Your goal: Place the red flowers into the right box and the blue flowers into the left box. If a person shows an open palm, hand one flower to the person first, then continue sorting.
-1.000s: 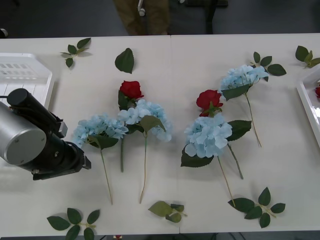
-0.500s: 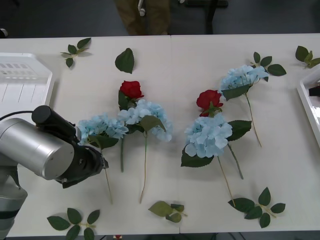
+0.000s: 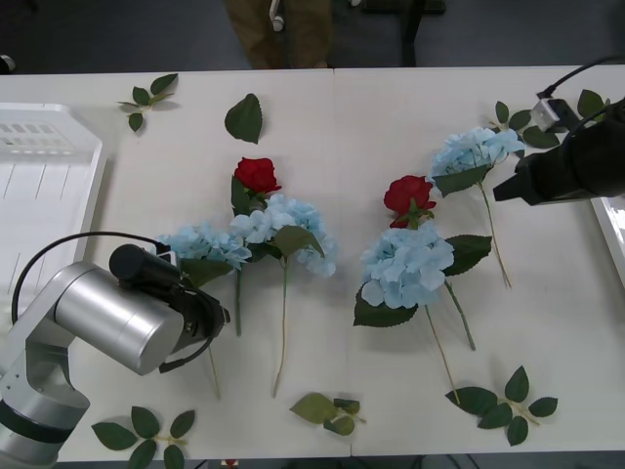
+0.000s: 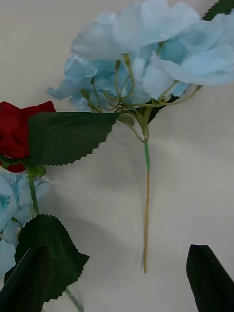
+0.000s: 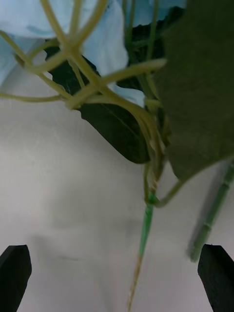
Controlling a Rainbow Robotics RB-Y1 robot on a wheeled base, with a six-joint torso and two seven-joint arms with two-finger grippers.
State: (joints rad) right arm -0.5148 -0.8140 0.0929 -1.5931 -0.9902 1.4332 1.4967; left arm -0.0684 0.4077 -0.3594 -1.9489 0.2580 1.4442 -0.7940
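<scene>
- While the left gripper hangs spread over a blue flower's stem (near-left), nothing is gripped.
- Right gripper, also spread, hovers over the far-right blue flower.

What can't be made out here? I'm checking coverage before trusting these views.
- Front view: left gripper fingertips are hidden under its own arm, which also covers part of a blue flower stem.
- Front view: right box cut off by the edge; contents unseen.
- Front view: the person cut off at the top; no palm visible.
</scene>
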